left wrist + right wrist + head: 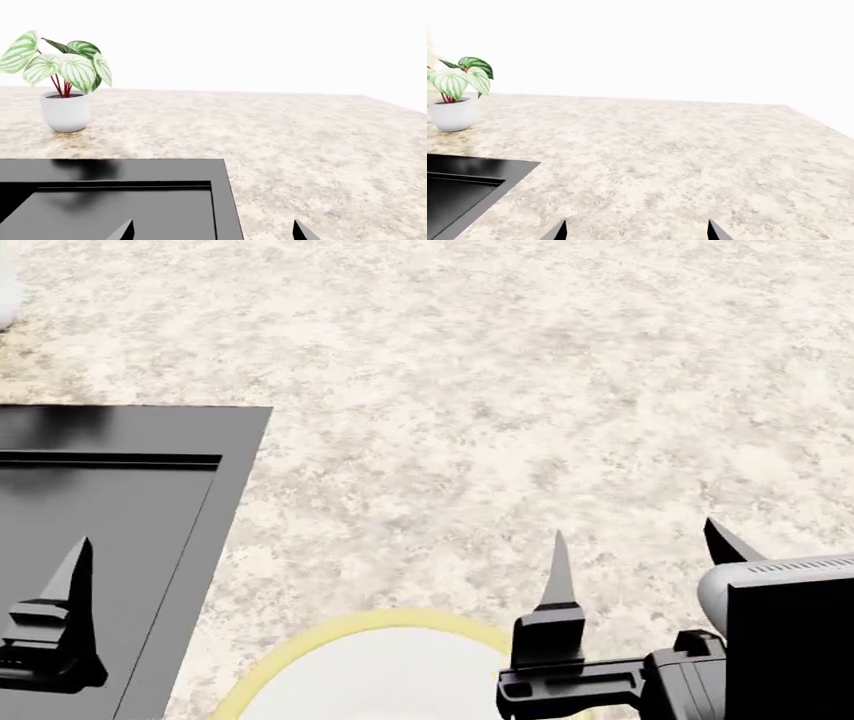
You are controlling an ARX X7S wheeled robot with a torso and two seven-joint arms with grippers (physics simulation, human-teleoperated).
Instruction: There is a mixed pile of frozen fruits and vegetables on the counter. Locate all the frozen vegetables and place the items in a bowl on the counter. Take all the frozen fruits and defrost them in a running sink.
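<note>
My right gripper (634, 555) wide open, holds nothing. My left gripper (213, 231) open too, over sink (94, 540) corner. Bowl (334, 640) just beside sink, looks empty. No fruit or veggies seen near sink. Nothing sorted yet, I think. All left to do.

The desk (534, 390) looks like speckled beige and brown stone, mottled and matt. The sink (133, 210) is smooth black with a faint sheen along its rim. The bowl (287, 665) shows a smooth yellow rim around a plain white inside. The plant pot (65, 111) is smooth matt white, its leaves (67, 62) green with pale stripes. Each end effector (641, 570) has dark, hard-looking fingers
</note>
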